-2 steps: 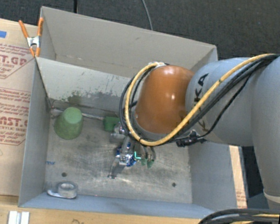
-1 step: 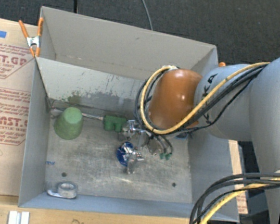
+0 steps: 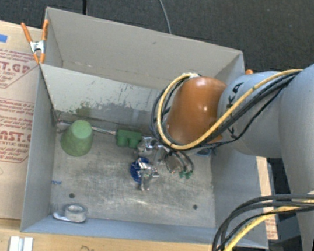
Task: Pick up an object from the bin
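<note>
The gripper [image 3: 146, 179] is low in the grey bin [image 3: 99, 192], near the middle of the floor, below the orange wrist cover [image 3: 193, 111]. A small blue object [image 3: 135, 170] lies directly at its side, toward the left of the view, and seems to touch the metal tip. It is not possible to tell if the claw is wide or narrow, or if it holds the blue object. 3 other things lie apart from it: 1 light green cup [image 3: 77, 137] near the left wall, 1 small dark green block [image 3: 126, 138] at the back wall, and 1 clear ring [image 3: 74, 213] in the front left corner.
</note>
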Available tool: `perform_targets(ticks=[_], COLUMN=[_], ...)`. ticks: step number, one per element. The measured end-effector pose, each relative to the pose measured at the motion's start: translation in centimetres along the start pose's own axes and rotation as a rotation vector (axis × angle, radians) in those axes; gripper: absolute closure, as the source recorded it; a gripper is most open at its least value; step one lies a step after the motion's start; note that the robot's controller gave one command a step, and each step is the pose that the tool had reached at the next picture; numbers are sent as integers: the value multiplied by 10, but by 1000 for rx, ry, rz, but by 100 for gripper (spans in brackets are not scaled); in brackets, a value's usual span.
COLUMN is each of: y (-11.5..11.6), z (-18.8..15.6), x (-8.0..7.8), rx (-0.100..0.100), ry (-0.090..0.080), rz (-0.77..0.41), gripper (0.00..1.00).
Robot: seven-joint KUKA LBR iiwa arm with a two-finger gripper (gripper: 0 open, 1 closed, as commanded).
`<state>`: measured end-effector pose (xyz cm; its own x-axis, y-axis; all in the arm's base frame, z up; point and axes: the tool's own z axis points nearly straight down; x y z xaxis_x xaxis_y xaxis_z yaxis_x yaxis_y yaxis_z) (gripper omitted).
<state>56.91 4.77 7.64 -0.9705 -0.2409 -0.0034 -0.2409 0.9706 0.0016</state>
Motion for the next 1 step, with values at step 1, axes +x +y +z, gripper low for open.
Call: perform_targets(ticks=[1], y=[-14], z=[-135], x=[31], rx=[3], ry=[-4], rz=[-246], gripper=[100])
